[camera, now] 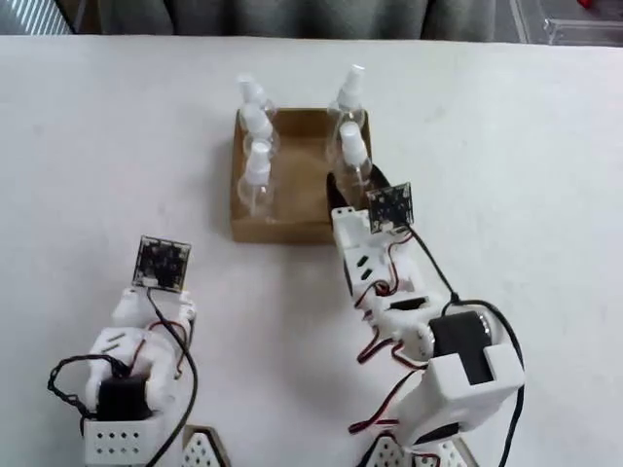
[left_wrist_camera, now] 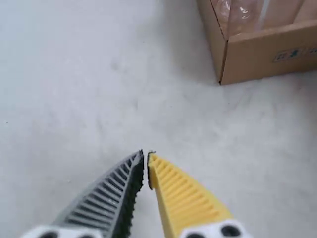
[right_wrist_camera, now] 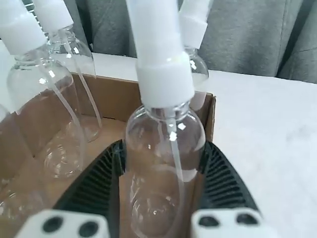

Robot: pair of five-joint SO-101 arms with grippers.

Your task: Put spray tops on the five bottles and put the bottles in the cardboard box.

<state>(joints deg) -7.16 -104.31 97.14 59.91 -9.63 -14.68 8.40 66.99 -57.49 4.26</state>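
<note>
While the right gripper (right_wrist_camera: 164, 148) pinches the nearest bottle (right_wrist_camera: 166, 130) by its clear body, that bottle stands upright with its spray top (right_wrist_camera: 161, 74) on, inside the cardboard box (camera: 282, 232), beside 4 other capped bottles (camera: 257, 180). Apart from the box, the left gripper (left_wrist_camera: 146, 157) hangs pressed together over the white table (camera: 506, 146).

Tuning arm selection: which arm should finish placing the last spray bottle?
Right: the right gripper clasps the spray bottle inside the cardboard box; the left gripper sits shut over the table, beside the box.
</note>
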